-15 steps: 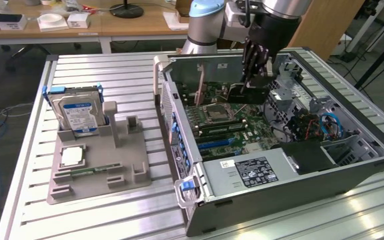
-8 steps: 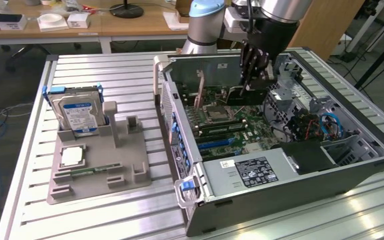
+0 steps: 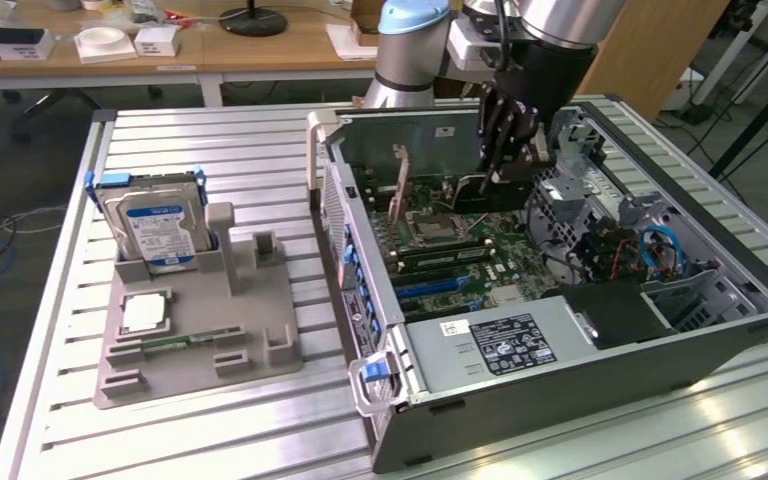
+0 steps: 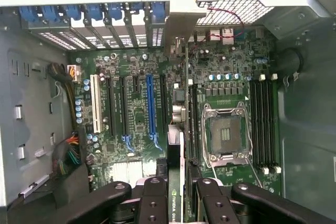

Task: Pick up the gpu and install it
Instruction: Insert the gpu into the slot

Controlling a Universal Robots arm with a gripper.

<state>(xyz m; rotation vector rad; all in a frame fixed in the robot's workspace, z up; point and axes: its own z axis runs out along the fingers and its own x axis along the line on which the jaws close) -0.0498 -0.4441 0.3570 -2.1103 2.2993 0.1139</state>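
My gripper (image 3: 507,160) hangs inside the open computer case (image 3: 558,385), opening around the gpu (image 3: 488,192), a dark card on edge above the motherboard (image 3: 471,265). In the wrist view the gpu (image 4: 182,150) runs as a thin edge from between the black fingers (image 4: 155,195) out to its silver bracket (image 4: 177,30) at the case's rear slots. An NVIDIA label shows between the fingers. The card is between the blue expansion slot (image 4: 150,103) and the empty processor socket (image 4: 226,135); I cannot tell whether it touches a slot.
Beside the case, a grey fixture tray (image 3: 197,335) holds a blue-labelled hard drive (image 3: 157,228) standing up and a square silver processor chip (image 3: 144,312). Inside the case are the power supply (image 3: 504,342), drive cages and loose cables (image 3: 654,250). Everything stands on a slatted aluminium table (image 3: 211,150).
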